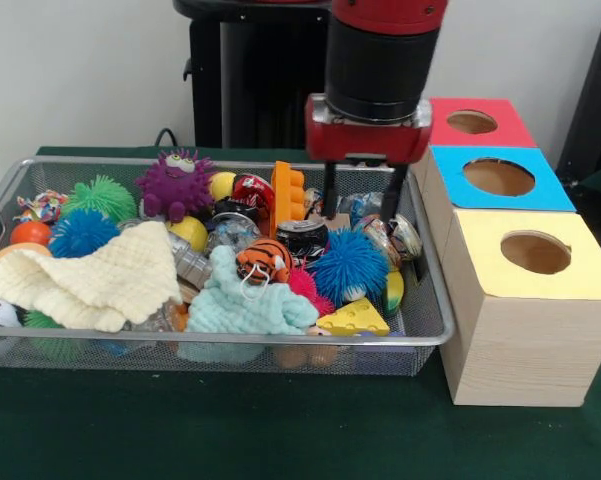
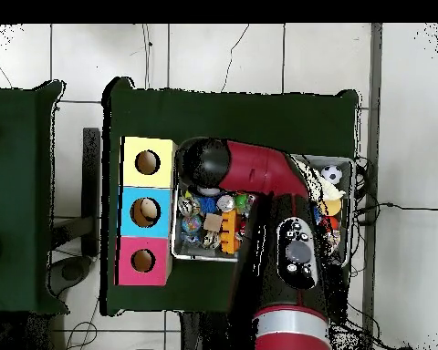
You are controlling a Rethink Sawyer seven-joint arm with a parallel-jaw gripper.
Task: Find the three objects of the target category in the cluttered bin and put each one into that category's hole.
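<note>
My gripper (image 1: 360, 205) hangs open over the right end of the wire bin (image 1: 420, 335), its two fingers spread just above the clutter with nothing between them. Right below it lie a dark can (image 1: 302, 238), a blue spiky ball (image 1: 350, 265) and some shiny wrapped items (image 1: 395, 235). Beside the bin stand three hole boxes: red (image 1: 505, 128), blue (image 1: 545, 195) and yellow (image 1: 580, 275). In the overhead view the arm (image 2: 259, 173) covers most of the bin and hides the fingers; the yellow (image 2: 131, 150), blue (image 2: 131, 199) and red (image 2: 130, 248) boxes show at the left.
The bin also holds a purple monster (image 1: 175, 183), a green spiky ball (image 1: 100, 197), another blue spiky ball (image 1: 80, 233), a cream cloth (image 1: 90, 275), a mint cloth (image 1: 242, 305), a tiger-striped ball (image 1: 264, 260), a cheese wedge (image 1: 353, 318) and an orange block (image 1: 285, 195).
</note>
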